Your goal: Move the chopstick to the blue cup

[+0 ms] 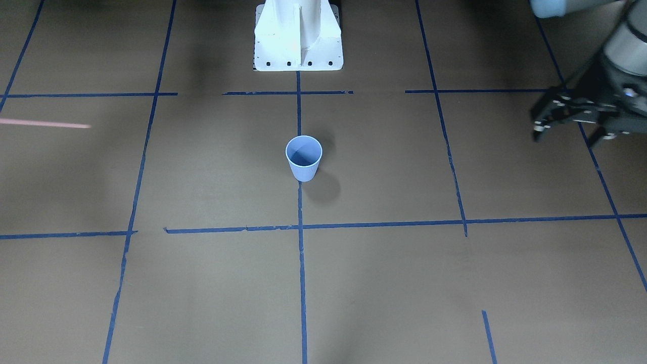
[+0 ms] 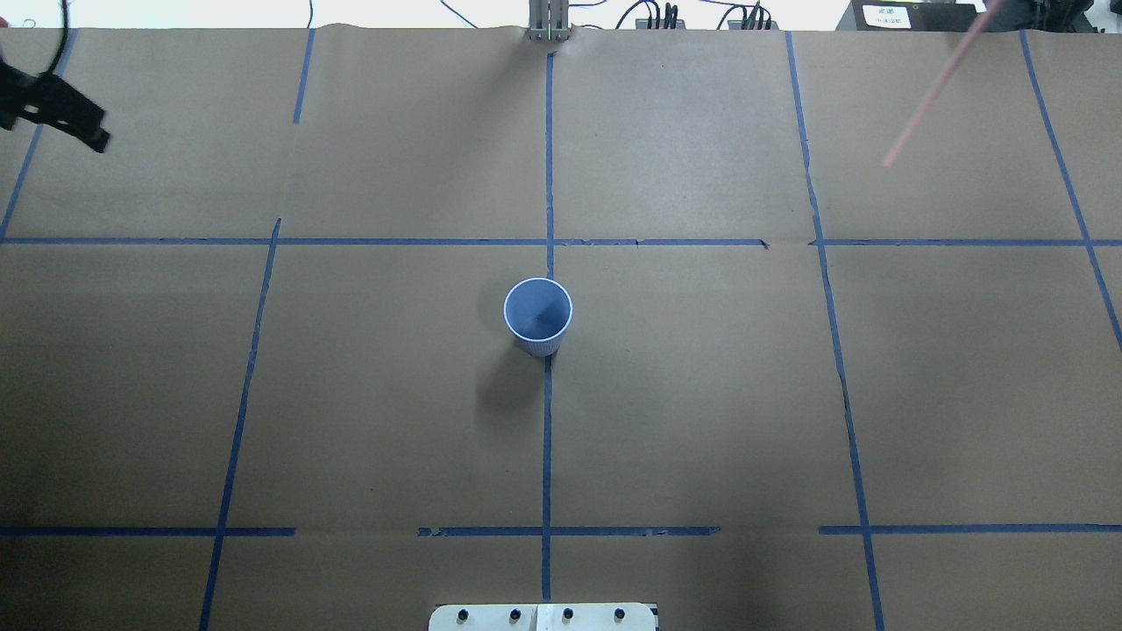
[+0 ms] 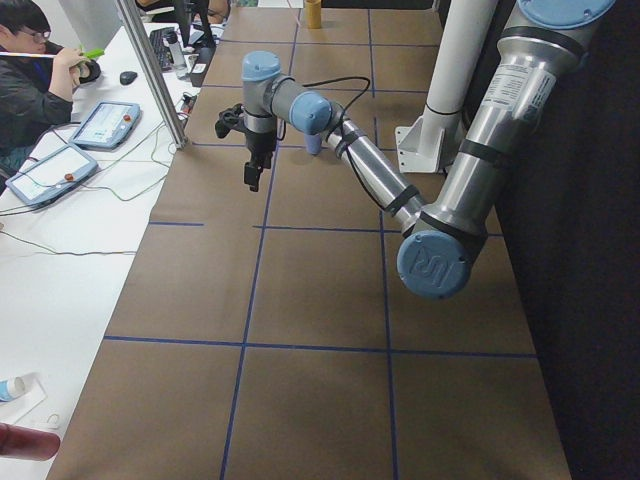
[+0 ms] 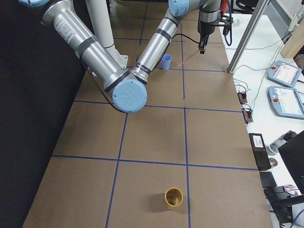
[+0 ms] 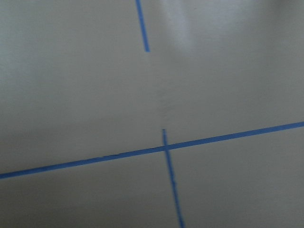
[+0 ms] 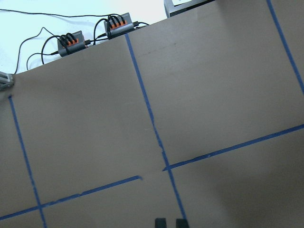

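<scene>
The cup (image 2: 537,315) stands upright at the middle of the table (image 2: 701,421), on the centre tape line (image 2: 546,438); the chopstick (image 2: 938,88) hangs slanted in the air over the far right part, well apart from the cup; the right gripper (image 4: 203,46) pinches its upper end, fingers pressed close; the left gripper (image 1: 568,135) hovers over the far left, its fingers spread.

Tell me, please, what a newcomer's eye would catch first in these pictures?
The blue cup stands upright at the centre of the table, on the middle tape line. The pink chopstick hangs slanted in the air over the far right corner, in the right gripper, while the left gripper hovers open at the far left.
</scene>
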`<state>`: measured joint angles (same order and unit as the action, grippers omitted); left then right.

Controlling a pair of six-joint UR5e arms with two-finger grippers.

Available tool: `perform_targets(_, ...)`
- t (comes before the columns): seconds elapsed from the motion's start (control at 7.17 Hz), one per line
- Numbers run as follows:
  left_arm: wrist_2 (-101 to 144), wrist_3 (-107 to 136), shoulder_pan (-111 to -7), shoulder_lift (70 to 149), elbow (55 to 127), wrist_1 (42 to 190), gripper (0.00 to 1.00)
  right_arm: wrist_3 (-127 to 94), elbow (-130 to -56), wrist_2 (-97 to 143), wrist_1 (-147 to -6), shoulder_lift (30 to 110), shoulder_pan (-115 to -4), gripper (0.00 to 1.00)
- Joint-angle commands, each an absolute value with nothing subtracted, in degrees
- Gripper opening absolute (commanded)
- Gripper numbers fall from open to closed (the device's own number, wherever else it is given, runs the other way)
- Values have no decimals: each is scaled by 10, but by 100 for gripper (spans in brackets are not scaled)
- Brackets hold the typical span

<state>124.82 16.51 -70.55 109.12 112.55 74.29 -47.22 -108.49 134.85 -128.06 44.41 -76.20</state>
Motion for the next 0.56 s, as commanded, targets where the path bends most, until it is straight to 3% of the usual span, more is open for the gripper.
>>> perform_targets(0.0, 1252, 16, -772, 1060, 1072, 745, 100, -586, -1085, 1261, -1248, 371, -646, 0)
perform_targets(0.42, 1252, -5, -782, 1051, 1050, 750, 100, -746, -1073, 1089, -1137, 356, -471, 0)
